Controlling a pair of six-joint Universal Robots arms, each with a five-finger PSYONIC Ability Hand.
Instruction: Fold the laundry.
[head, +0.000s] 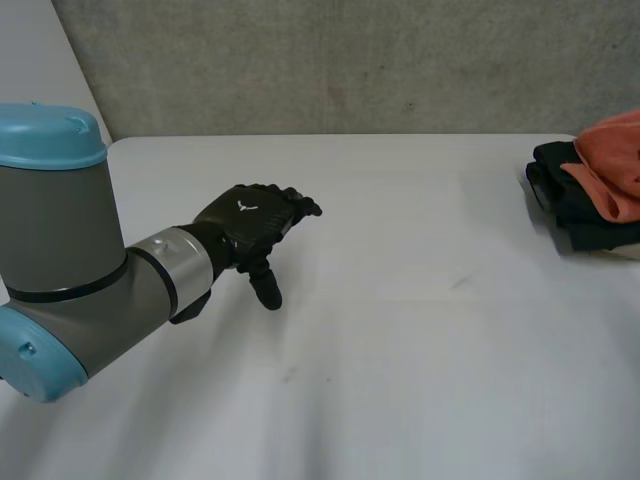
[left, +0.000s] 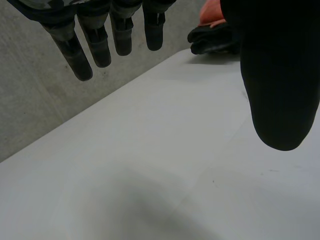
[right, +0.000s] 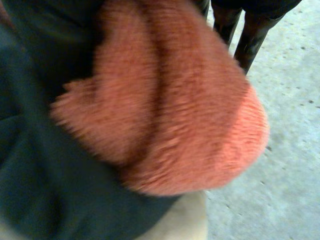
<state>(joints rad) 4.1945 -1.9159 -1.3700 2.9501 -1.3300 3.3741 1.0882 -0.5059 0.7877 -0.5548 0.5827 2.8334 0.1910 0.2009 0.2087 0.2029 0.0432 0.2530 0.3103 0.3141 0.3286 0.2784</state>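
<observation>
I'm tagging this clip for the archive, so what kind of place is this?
Probably a lab or test bench, not a home: a white table before a grey concrete-looking wall, a robot arm over it, and a small pile of clothes.

A white worktop (head: 400, 300) is stretching wide and flat, catching soft, even light. A grey speckled wall (head: 350, 60) is rising just behind its far edge, and a paler wall (head: 40, 60) is meeting it at the left.
</observation>
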